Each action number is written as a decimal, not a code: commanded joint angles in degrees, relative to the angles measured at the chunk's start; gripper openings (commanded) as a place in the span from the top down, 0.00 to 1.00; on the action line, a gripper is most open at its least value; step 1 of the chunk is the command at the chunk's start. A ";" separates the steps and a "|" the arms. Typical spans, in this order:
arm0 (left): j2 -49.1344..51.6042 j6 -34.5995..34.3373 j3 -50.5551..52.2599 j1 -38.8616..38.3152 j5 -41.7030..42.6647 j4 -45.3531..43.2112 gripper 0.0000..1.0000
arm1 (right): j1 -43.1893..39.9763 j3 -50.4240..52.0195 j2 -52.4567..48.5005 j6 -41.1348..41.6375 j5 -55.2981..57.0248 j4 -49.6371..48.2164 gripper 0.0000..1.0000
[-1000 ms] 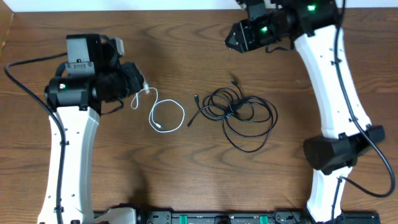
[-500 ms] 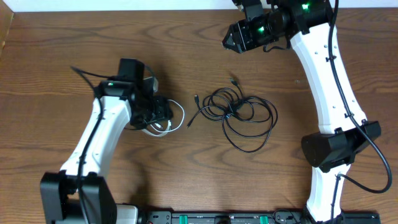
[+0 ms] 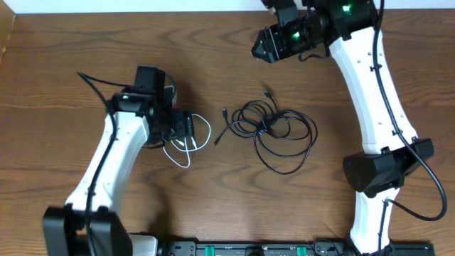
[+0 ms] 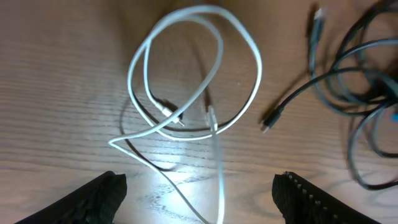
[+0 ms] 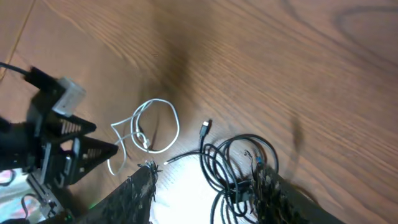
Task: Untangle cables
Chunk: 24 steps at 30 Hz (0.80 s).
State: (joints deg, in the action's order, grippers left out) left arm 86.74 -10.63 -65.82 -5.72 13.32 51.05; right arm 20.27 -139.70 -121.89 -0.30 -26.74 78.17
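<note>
The short white looped cord [image 4: 259,71] and coiled thin black cord [image 3: 266,128] are lying apart mid-tabletop. Left fingers [image 4: 102,196] are hovering wide open, empty, above the white one; right fingers [image 5: 140,193] are gaping, empty. The next move is likely the right fingers closing.

brown wood-grain table [image 3: 43,71], softly lit

The table [image 3: 57,64] is brown wood with clear grain and a soft satin sheen that throws back pale patches of light; the white cable [image 4: 217,162] has a smooth, slightly glossy plastic sheath, and its small plug tips look like bright metal; the black cable [image 3: 264,130] looks smooth and duller, plastic or rubber. The arms [image 3: 106,171] wear smooth, glossy white plastic shells with matt black joints; the left gripper [image 4: 200,183] has fingers [image 4: 311,196] of matt black plastic, ridged along the inner edge.
</note>
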 commanded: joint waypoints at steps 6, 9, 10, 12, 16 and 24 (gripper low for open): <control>-15.10 -6.25 -4.81 7.87 -2.69 -0.04 0.19 | 7.34 -0.02 -4.98 1.81 -0.20 -1.75 0.53; -18.91 -6.67 -4.81 13.07 -2.69 0.79 0.10 | 9.92 -0.02 -7.34 3.78 -0.22 -3.23 0.53; -19.61 -6.67 -4.81 14.36 -2.69 1.03 0.10 | 10.78 -0.02 -8.09 4.42 -0.22 -3.76 0.53; -20.92 -7.15 -4.81 17.53 -2.69 1.60 0.10 | 12.68 -0.02 -9.79 5.33 -0.22 -4.96 0.53; -21.33 -7.72 -4.81 21.59 -2.40 1.95 0.09 | 16.55 -0.02 -13.07 7.17 -0.22 -7.41 0.50; -20.83 -7.69 -4.81 22.53 -2.40 2.12 0.09 | 23.63 -0.02 -20.83 13.97 1.29 -12.98 0.37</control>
State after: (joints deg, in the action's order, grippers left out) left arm 65.58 -18.02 -70.08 16.51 11.42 52.77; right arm 42.04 -139.70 -139.94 9.72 -26.41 65.71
